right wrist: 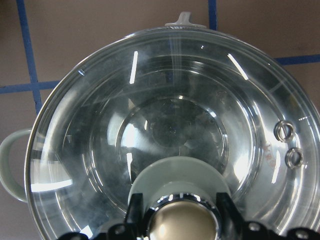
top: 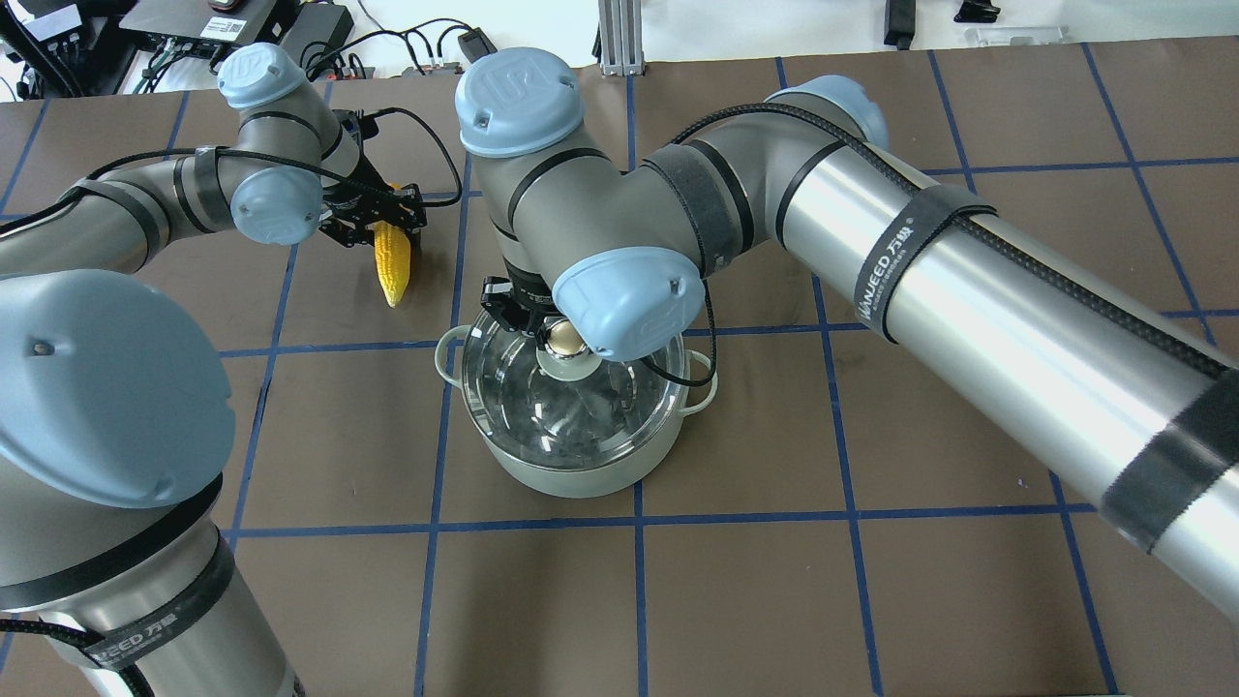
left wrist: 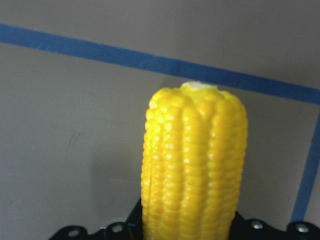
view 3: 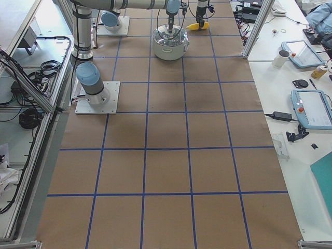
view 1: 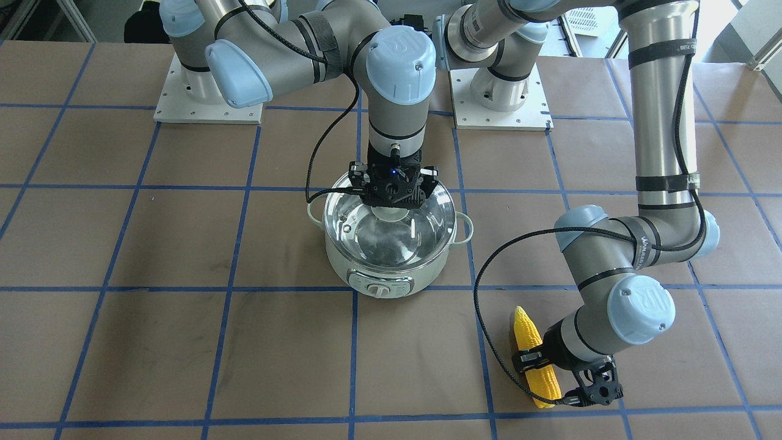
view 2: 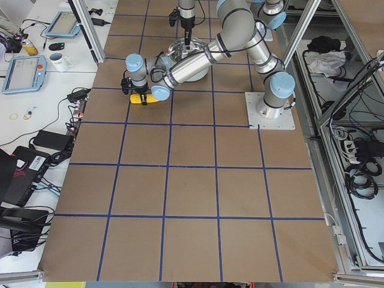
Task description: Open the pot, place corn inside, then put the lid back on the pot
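The pale green pot [view 1: 391, 276] stands mid-table with the glass lid [view 1: 391, 238] sitting on it. My right gripper [view 1: 391, 205] comes straight down on the lid's knob [top: 565, 341]. In the right wrist view its fingers [right wrist: 134, 215] hug the beige cap on both sides, closing on it [right wrist: 182, 220]. The yellow corn [view 1: 526, 333] lies to the pot's left [top: 392, 261], on my left side of the table. My left gripper [view 1: 534, 359] is closed around the corn's thick half [left wrist: 195, 165], with the corn at or just above the table.
The two arm base plates [view 1: 208, 101] [view 1: 501, 109] are behind the pot. My right arm's long forearm [top: 968, 281] crosses high over the table's right half. Tablets and a mug [view 3: 282, 58] sit on a side bench beyond the table edge.
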You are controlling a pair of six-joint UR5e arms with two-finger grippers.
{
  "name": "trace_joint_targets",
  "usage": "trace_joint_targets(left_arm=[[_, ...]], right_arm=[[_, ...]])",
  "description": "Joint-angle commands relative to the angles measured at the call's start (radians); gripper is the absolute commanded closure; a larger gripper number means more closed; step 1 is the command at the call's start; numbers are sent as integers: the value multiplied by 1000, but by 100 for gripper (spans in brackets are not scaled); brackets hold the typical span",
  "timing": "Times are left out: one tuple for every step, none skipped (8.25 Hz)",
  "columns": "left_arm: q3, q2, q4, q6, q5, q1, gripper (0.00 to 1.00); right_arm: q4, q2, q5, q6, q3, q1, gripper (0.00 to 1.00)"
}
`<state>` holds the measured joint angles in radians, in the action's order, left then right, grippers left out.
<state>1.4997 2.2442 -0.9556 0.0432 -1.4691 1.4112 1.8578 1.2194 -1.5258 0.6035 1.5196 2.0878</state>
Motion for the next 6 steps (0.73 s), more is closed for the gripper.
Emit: trace_joint_targets(left_arm=[[-4, -21, -11, -2, -3, 0, 100], [-4, -47, -17, -2, -7, 0, 100], [-4, -78, -49, -2, -7, 0, 100], [-4, -109, -83, -2, -7, 0, 100], [-4, -153, -133, -2, -7, 2, 100], [-4, -199, -185, -2, -7, 5, 100]], right_arm=[[-6, 2, -1, -4, -3, -3, 63], [-9, 8, -2, -4, -6, -5, 65], [-11, 41, -4, -4, -6, -11, 66], [-40, 81, 3, -14, -10, -37, 66], [-107, 135, 7, -33, -12, -78, 67], [-167, 197, 12, -81, -15, -124, 67]])
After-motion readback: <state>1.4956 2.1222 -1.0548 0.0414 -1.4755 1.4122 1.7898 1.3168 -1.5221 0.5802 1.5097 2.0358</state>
